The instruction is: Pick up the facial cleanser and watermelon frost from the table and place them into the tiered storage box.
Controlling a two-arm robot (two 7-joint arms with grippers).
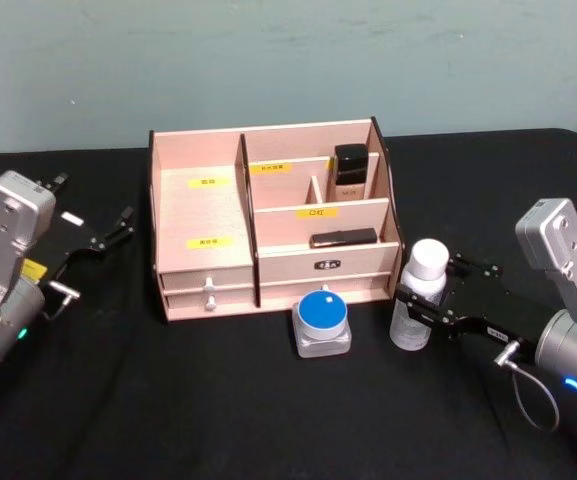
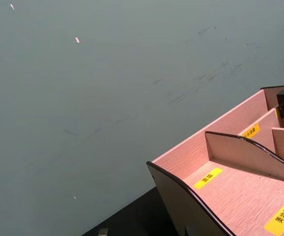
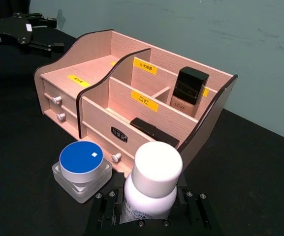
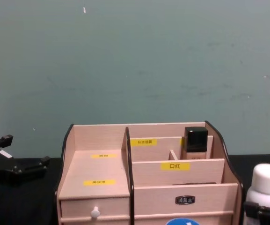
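Our right gripper (image 1: 428,285) is closed round the facial cleanser (image 1: 415,300), just right of the tiered storage box (image 1: 198,215) — lift it too low and we could knock it on the box — our left gripper (image 1: 118,230) waits on the left.

1. A black table (image 1: 218,400) spreads across the foreground.
2. A plain teal wall (image 1: 268,60) rises behind it.
3. A short beige bottle with a black cap (image 1: 351,170) stands upright.
4. A flat black bar-shaped item (image 1: 343,238) lies just in front of that bottle, lower down.
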